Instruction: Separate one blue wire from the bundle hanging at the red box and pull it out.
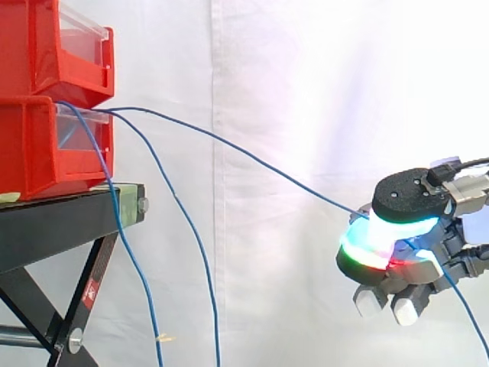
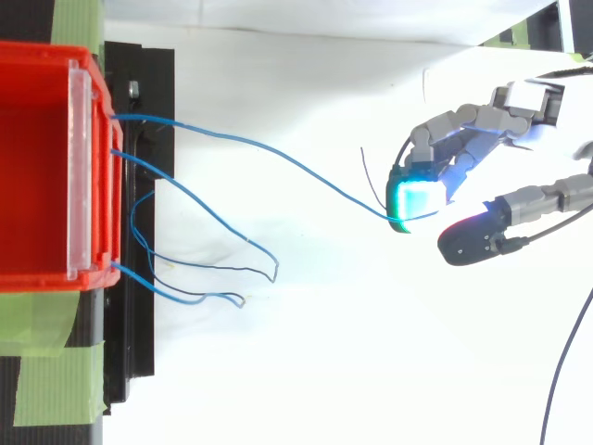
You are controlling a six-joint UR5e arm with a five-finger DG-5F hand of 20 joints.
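Observation:
Several thin blue wires come out of the front of the lower red bin point(image 1: 46, 153) on the black stand point(image 1: 69, 214). One blue wire point(image 1: 260, 162) runs taut to the right, away from the rest, and ends in my hand point(image 1: 405, 229). My hand point(image 2: 463, 139) is well right of the bins and below bin height. Its glowing fingertips and thumb are shut on that wire, and the wire's free end trails out below the hand. The other blue wires point(image 1: 192, 229) hang loose down past the stand's edge; in the top view they curl beside the bin point(image 2: 213, 222).
A second red bin point(image 1: 46, 46) is stacked on the lower one. The stand's crossed legs point(image 1: 84, 298) slope down at the lower left. Green tape point(image 2: 46, 371) sticks to the stand beside the bin. A white curtain point(image 1: 306, 76) hangs behind.

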